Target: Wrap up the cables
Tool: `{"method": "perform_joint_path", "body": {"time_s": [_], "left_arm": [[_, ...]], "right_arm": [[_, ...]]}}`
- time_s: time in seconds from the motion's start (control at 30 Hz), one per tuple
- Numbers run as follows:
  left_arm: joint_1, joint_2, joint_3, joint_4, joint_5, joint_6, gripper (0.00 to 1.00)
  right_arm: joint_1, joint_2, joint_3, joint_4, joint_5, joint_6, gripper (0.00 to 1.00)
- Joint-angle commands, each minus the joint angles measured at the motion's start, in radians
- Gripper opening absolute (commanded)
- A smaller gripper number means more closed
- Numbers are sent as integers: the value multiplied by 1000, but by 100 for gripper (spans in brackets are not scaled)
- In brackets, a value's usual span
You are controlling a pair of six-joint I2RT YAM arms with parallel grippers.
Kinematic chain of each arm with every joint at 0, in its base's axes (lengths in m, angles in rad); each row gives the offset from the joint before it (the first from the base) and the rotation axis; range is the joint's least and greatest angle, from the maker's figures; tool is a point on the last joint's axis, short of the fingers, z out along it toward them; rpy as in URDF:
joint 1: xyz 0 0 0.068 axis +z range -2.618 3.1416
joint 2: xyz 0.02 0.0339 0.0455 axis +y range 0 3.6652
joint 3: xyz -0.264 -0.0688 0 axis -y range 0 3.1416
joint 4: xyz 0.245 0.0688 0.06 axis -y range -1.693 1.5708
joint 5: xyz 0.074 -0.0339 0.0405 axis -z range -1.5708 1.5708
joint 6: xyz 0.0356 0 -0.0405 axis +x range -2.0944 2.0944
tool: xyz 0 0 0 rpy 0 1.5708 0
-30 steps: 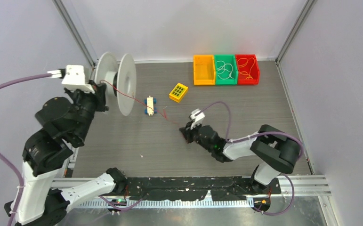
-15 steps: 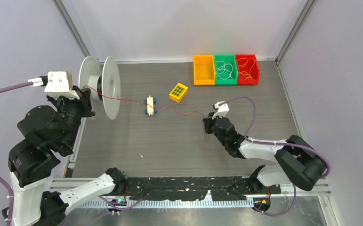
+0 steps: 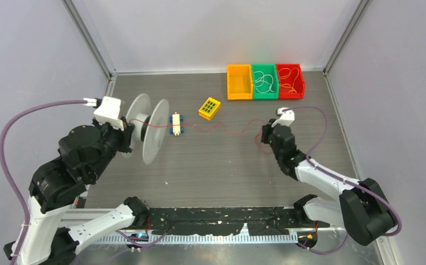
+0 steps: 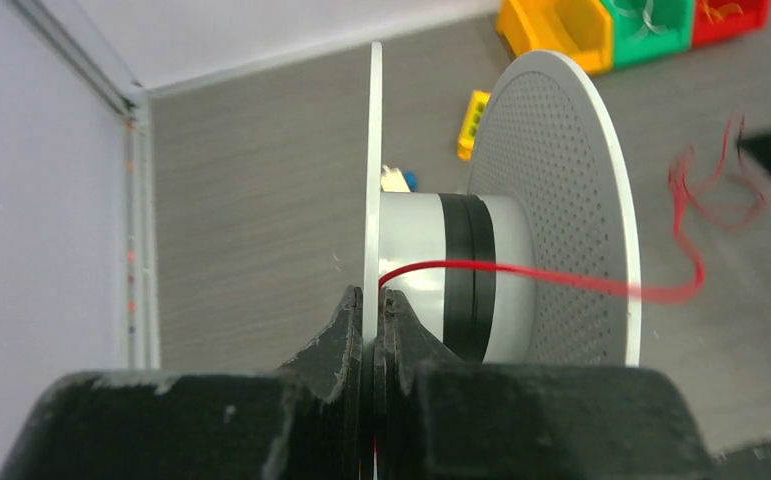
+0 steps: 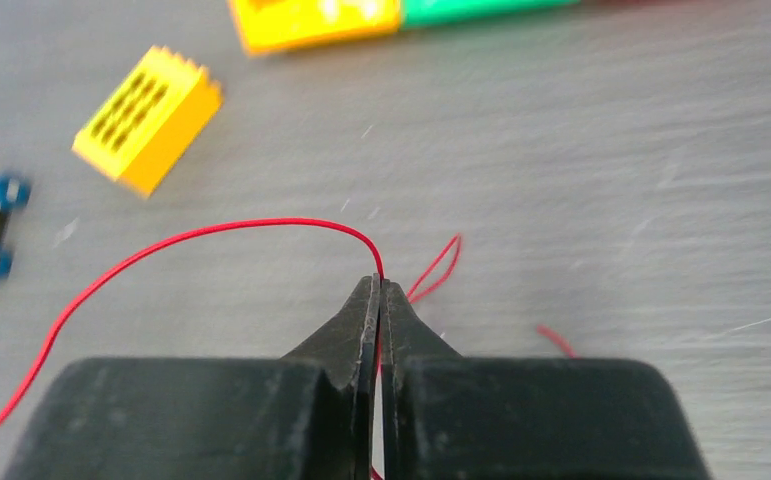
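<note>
The cable (image 3: 221, 128), a thin red wire, runs from the hub of a white spool (image 3: 155, 130) past a small white toy car with blue wheels (image 3: 175, 123) and on in loose waves to my right gripper (image 3: 266, 134). The right gripper (image 5: 379, 282) is shut on the cable (image 5: 211, 232), and a loose end curls just beyond its tips. My left gripper (image 4: 372, 295) is shut on the thin rim of the spool's near flange (image 4: 372, 150). The spool is held up with its axis level, and the cable (image 4: 521, 270) leaves the hub beside a black band.
A yellow block (image 3: 209, 108) lies beyond the toy car. Orange (image 3: 239, 81), green (image 3: 264, 81) and red (image 3: 290, 80) bins stand at the back right, the green and red ones holding thin wires. Walls and metal posts close in the table on three sides.
The left arm swung the spool out left, then back right toward the toy car. The right gripper carried the cable right and away from me. The cable now lies in looser waves.
</note>
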Motion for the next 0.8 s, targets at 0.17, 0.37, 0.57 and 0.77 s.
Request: {"method": "perform_joint_path", "body": {"time_s": [0.17, 0.37, 0.57, 0.77], "left_arm": [[-3, -1, -107, -25, 272, -91, 0], [-3, 36, -108, -104, 499, -42, 0], [4, 6, -91, -127, 536, -55, 0], [49, -11, -44, -62, 540, -126, 0]], "right_arm": [[-152, -86, 177, -180, -229, -66, 6], [-267, -57, 171, -121, -156, -117, 5], [-422, 60, 262, -162, -199, -56, 5], [-407, 120, 195, -113, -316, -37, 5]]}}
